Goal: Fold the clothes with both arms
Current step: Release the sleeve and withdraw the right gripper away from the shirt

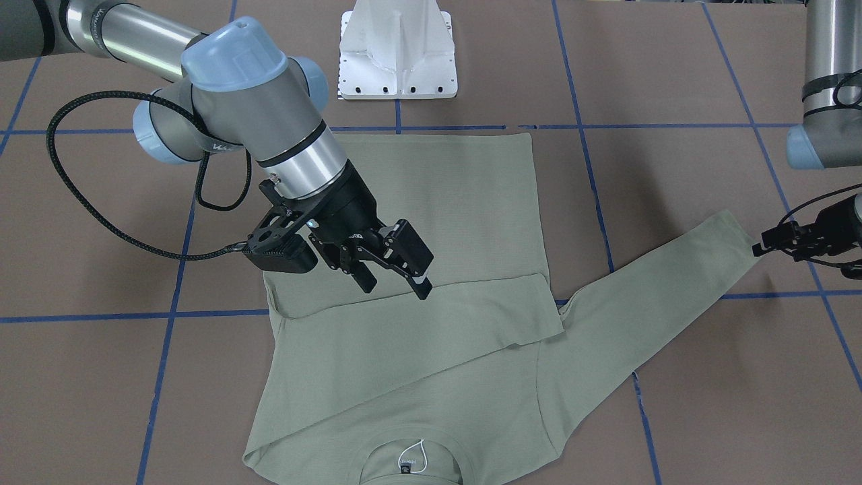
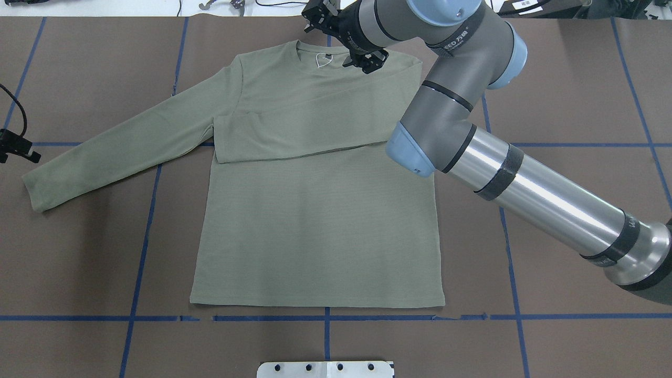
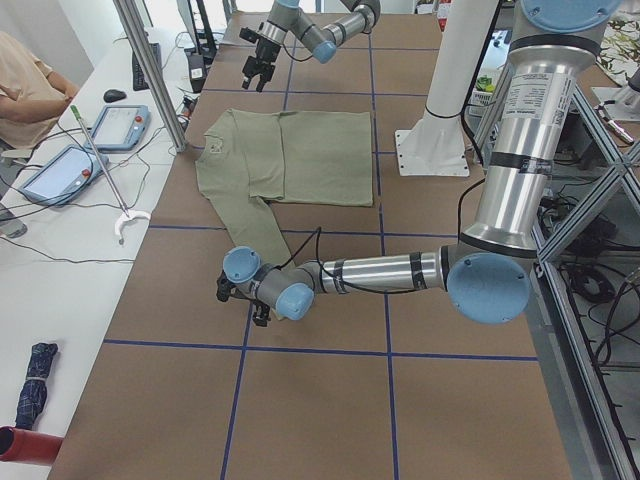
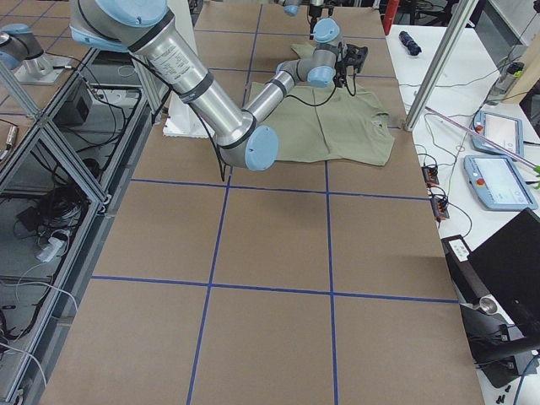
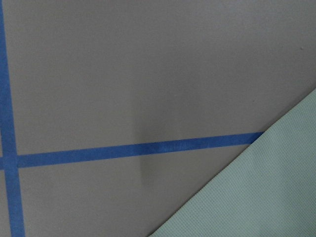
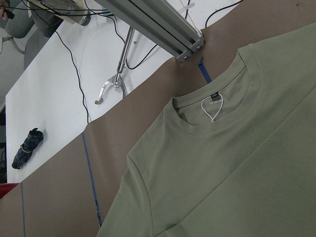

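The sage-green shirt (image 2: 315,220) lies flat, front up, on the brown table, its collar and black neck label (image 2: 324,56) at the far side. One sleeve is folded across the chest (image 1: 431,323). The other sleeve stretches out to its cuff (image 2: 34,191). My right gripper (image 1: 394,276) hangs open and empty high above the shirt; in the overhead view it (image 2: 346,39) is near the collar. My left gripper (image 1: 764,244) is low, beside the outstretched cuff and apart from it; it is open. The left wrist view shows only sleeve fabric (image 5: 266,197) and table.
The white pedestal base (image 1: 397,54) stands behind the shirt's hem. Blue tape lines (image 2: 325,317) grid the table. The operators' white bench with teach pendants (image 3: 65,170) and an aluminium post (image 3: 150,70) lies past the collar side. A person (image 3: 25,85) sits there.
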Available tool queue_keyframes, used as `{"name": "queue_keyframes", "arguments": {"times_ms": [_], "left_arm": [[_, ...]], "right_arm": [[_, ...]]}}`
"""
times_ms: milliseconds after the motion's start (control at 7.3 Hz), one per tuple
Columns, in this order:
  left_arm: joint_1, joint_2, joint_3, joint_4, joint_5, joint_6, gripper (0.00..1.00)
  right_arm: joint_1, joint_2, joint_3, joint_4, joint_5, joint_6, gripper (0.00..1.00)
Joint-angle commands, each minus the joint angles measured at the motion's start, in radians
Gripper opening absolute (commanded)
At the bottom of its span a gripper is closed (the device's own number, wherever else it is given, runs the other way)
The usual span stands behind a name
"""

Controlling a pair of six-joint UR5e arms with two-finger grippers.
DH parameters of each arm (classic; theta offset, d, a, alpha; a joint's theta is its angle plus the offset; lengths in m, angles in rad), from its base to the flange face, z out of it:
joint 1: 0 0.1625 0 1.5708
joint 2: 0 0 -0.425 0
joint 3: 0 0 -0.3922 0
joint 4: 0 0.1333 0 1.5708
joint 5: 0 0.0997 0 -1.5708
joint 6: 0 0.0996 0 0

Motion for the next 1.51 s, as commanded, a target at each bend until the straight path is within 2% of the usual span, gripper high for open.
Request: {"name": "queue_keyframes", "arguments": {"times_ms": [0,137,274,548,822,1233,1370], "left_arm": [[0.021,0.004,0.019,-0.003,0.001,0.001,0.93],[0.022,0.005,0.020,-0.003,0.000,0.004,0.88],[0.025,0.013,0.033,-0.009,0.004,0.007,0.85],[0.027,0.015,0.038,-0.018,0.001,0.007,0.78],[0.027,0.016,0.038,-0.019,0.004,0.009,0.56],[0.033,0.025,0.038,-0.026,0.004,0.009,0.56],[0.033,0.025,0.038,-0.027,0.004,0.009,0.42]], "right_arm": [[0.017,-0.067,0.085,-0.004,0.004,-0.002,0.99],[0.048,-0.127,0.148,-0.005,0.039,-0.004,0.99],[0.097,-0.176,0.173,-0.004,0.112,-0.025,0.99],[0.174,-0.300,0.231,-0.004,0.205,-0.167,0.99],[0.235,-0.343,0.233,0.004,0.286,-0.198,0.99],[0.237,-0.348,0.244,0.001,0.283,-0.198,0.99],[0.237,-0.350,0.248,-0.001,0.285,-0.198,0.99]]}}
